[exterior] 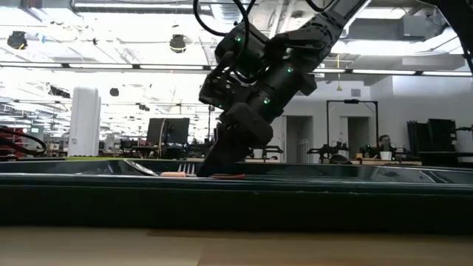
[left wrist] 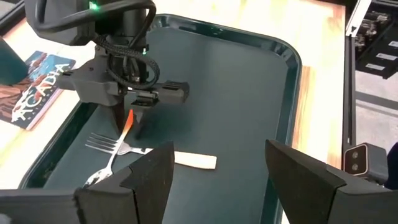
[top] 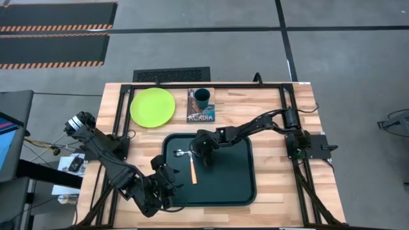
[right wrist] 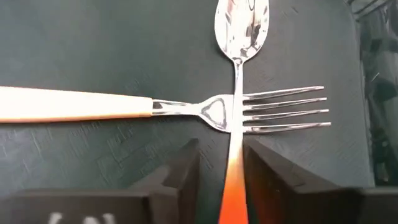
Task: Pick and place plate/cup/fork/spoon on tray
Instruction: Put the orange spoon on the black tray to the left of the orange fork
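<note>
The tray point(top: 243, 191) sits mid-table; the plate point(top: 153, 107) and cup point(top: 202, 97) lie beyond it, off the tray. On the tray the spoon point(right wrist: 239, 93) lies crossed over the fork point(right wrist: 186, 107). Right gripper point(right wrist: 221, 180) straddles the spoon's handle, fingers spread either side. Left gripper point(left wrist: 214, 177) hovers nearby, released.

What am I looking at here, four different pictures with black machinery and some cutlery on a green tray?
It is one moment seen by four cameras: from overhead, from table height, and from each arm's wrist. Two black robot arms work at a wooden table. The right claw is down over the dark green tray, its fingers either side of the spoon handle. The spoon lies across the fork on the tray. The left claw waits open near the tray's corner. The lime plate and the cup, standing on a picture book, are off the tray.
</note>
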`<action>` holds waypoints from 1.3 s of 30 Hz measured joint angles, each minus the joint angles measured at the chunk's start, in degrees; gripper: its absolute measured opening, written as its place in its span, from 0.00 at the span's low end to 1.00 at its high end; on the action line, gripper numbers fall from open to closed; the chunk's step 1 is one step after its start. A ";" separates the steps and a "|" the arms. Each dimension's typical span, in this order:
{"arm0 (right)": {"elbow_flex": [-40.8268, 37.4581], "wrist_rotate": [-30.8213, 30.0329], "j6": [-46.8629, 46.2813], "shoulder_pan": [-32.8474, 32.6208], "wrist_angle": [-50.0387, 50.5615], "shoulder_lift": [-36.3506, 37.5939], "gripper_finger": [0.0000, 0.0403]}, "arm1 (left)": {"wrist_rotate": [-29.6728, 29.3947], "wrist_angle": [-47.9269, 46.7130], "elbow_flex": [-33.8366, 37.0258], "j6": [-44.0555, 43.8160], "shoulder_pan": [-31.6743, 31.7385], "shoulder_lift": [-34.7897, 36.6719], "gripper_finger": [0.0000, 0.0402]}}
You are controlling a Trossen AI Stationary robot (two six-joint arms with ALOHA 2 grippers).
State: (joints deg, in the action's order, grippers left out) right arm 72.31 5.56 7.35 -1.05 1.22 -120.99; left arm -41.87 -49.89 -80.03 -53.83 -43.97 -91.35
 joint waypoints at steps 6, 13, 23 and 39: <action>-0.04 0.34 -5.03 0.47 2.01 0.63 0.05 | -0.99 -0.28 0.00 0.08 0.00 0.00 0.59; 0.33 -0.04 -9.42 0.13 4.21 1.69 0.01 | -1.49 -0.22 0.00 -0.27 0.00 0.00 0.59; 0.68 -2.71 -13.82 -1.15 8.60 12.46 0.11 | -9.03 -4.04 5.03 -5.76 1.46 0.00 0.59; 0.81 -6.07 -17.04 -16.60 28.03 39.01 0.13 | 12.42 7.73 29.90 -19.26 25.27 6.16 0.59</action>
State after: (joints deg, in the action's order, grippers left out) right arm 73.12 -0.50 -9.68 -17.65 29.25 -81.98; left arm -29.45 -42.16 -50.13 -73.10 -18.69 -85.19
